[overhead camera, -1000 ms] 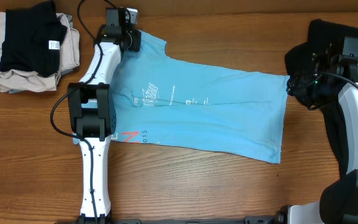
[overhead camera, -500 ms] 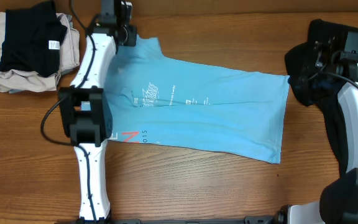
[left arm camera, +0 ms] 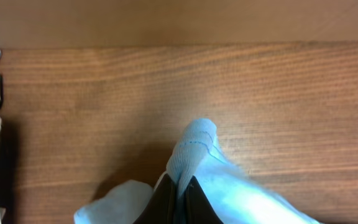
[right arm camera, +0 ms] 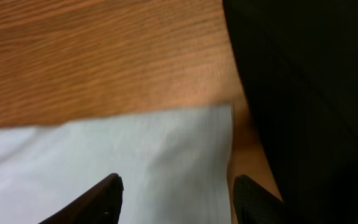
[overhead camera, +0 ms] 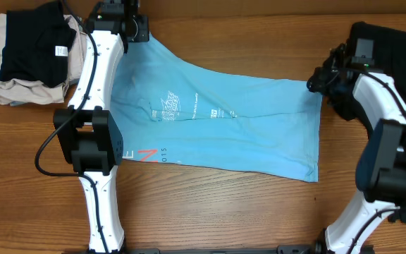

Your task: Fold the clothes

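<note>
The shirt [overhead camera: 224, 134] is pinched at 1 corner by the closed left gripper [left arm camera: 180, 186] and straddled, ungripped, by the parted right gripper [right arm camera: 178, 186], apparently for stretching flat.

Wood table [overhead camera: 210, 212]: blue T-shirt [overhead camera: 259, 134], black garment [right arm camera: 303, 81] (right), clothes pile [overhead camera: 37, 60] (left).

A brown wooden table [overhead camera: 210, 212] fills the overhead view; its grain runs from side to side, with darker streaks here and there. Beyond its far edge lies a plain, paler tan strip [left arm camera: 166, 18], clearest from the left wrist; whether wall or board cannot be told.
</note>
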You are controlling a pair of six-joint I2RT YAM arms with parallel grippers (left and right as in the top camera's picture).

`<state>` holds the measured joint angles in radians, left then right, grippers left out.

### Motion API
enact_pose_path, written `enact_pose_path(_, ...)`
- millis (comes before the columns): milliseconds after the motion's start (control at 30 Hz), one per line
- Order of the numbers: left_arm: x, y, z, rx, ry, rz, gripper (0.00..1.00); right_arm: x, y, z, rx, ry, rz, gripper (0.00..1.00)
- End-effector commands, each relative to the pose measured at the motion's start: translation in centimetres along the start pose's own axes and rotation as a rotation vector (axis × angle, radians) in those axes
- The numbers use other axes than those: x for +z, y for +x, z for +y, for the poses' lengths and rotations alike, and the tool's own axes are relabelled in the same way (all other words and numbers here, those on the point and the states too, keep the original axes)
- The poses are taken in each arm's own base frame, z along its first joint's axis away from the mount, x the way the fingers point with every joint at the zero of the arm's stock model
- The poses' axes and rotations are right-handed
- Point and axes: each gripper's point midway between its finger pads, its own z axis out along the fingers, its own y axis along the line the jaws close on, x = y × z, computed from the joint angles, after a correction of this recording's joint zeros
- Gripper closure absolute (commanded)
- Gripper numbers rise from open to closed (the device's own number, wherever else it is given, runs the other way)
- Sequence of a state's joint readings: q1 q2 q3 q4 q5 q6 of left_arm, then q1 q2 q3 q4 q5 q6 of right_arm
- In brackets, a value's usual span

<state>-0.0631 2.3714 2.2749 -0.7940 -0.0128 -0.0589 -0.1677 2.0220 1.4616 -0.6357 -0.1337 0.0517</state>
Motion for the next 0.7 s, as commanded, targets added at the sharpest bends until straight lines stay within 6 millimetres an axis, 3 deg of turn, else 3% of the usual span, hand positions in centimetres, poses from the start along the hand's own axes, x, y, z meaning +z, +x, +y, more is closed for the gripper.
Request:
enact_pose_path(0,-1.4,-1.2,1.0,-0.033,-0.026,-0.03,0.96,1.7,-0.9,-0.1,-0.008,-0.002,-0.021,0.39)
enact_pose_path(233,-1.4,-0.7,1.0,-0.032,-0.027,-0.013,0.96,3.8,-1.2,-1.5,-0.001,0.059,-0.042,0.41)
enact_pose_path(333,-1.4,-0.3,1.0,-0.031,-0.028,0.003,0.96,4.1,-1.4,-1.7,-0.002,0.067,-0.053,0.48)
enact_pose_path(433,-1.4,0.1,1.0,-0.031,-0.03,0.022,0.96,4.4,-1.5,-1.8,-0.001,0.066,-0.055,0.59)
enact_pose_path(567,-1.4,0.7,1.1,-0.031,-0.034,0.046,0.96,4.5,-1.2,-1.6,0.006,0.055,-0.046,0.93)
enact_pose_path(667,-1.4,0.9,1.2,-0.031,-0.036,0.054,0.96,4.5,-1.2,-1.4,0.004,0.054,-0.046,0.96)
